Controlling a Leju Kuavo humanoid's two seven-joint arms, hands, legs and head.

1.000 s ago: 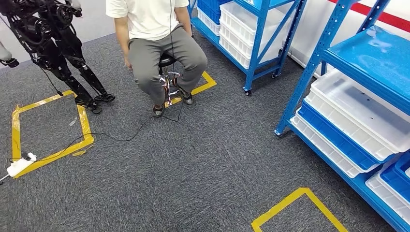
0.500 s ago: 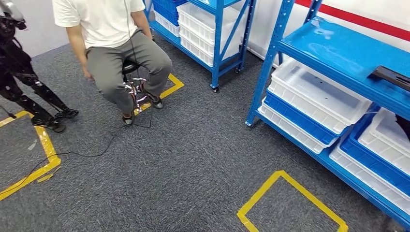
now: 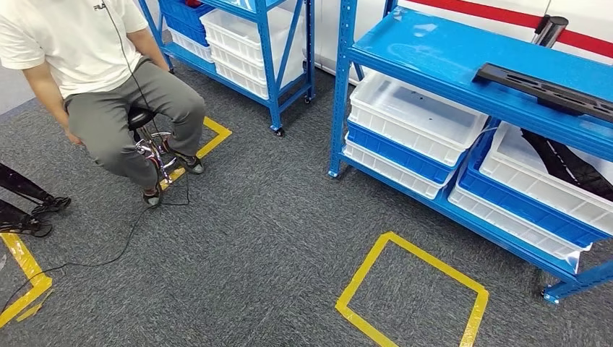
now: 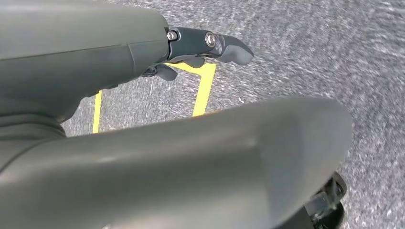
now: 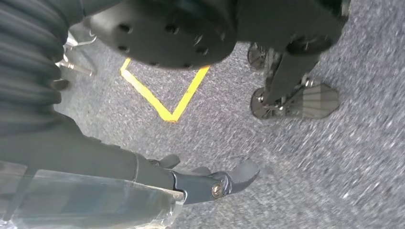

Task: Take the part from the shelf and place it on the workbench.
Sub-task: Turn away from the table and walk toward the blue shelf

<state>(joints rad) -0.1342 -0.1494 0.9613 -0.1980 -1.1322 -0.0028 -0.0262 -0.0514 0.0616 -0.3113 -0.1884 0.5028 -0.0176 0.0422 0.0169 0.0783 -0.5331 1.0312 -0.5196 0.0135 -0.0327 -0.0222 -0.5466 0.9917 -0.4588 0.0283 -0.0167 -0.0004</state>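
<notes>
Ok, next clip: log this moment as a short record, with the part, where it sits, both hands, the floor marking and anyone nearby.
part: long black part, lying flat
location: top level of the near blue shelf, not yet picked up
below it: white bins stacked in blue bins on the lower levels
left hand: hangs over the grey carpet, holds nothing
right hand: hangs over the carpet, holds nothing
floor marking: yellow tape square in front of the shelf
person: seated on a stool, away from the shelf
task stage: part untouched

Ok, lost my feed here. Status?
Left hand and right hand empty. Untouched black part on shelf. Seated person off to the side.
</notes>
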